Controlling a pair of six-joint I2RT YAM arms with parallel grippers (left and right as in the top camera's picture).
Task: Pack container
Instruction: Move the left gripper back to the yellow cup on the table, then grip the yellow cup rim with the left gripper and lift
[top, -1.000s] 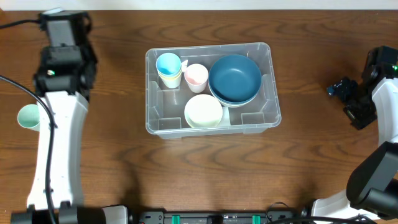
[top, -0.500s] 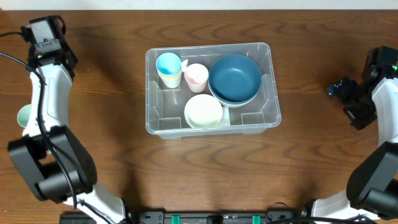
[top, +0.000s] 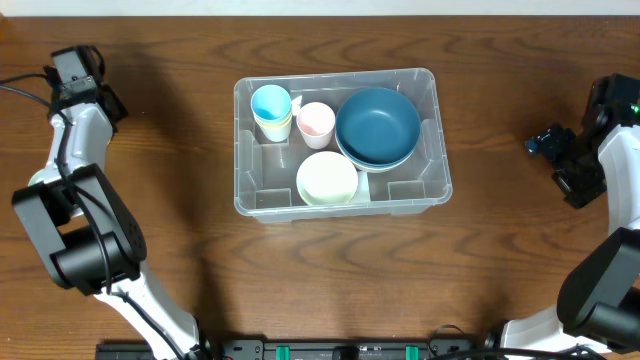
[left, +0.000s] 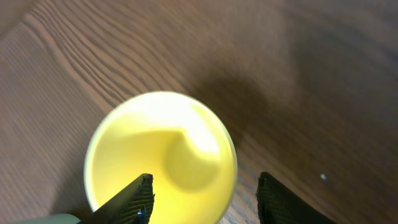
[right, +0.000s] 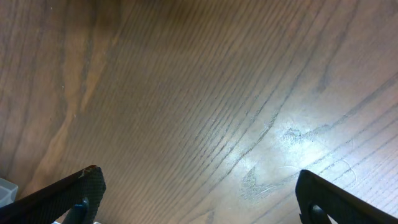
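The container (top: 250, 195), a clear plastic bin, stands mid-table. It holds a light blue cup (top: 270, 102) nested in a yellow one, a pink cup (top: 316, 120), stacked dark blue bowls (top: 377, 125) and a cream bowl (top: 327, 177). In the left wrist view my left gripper (left: 205, 183) is open just above a yellow cup (left: 160, 155) standing upright on the wood. One finger is over the cup's mouth and the other is outside its rim. This cup and the left fingers are hidden under the left arm (top: 70, 150) in the overhead view. My right gripper (top: 545, 143) is open and empty over bare wood (right: 196, 180).
A pale green edge (left: 56, 219) shows beside the yellow cup at the bottom left of the left wrist view. The left arm lies along the table's far left side. The right arm is at the far right edge.
The left arm has swung left and folded down along the table's left edge, and now covers the pale green cup seen there earlier. The right arm and the container's contents have not moved.
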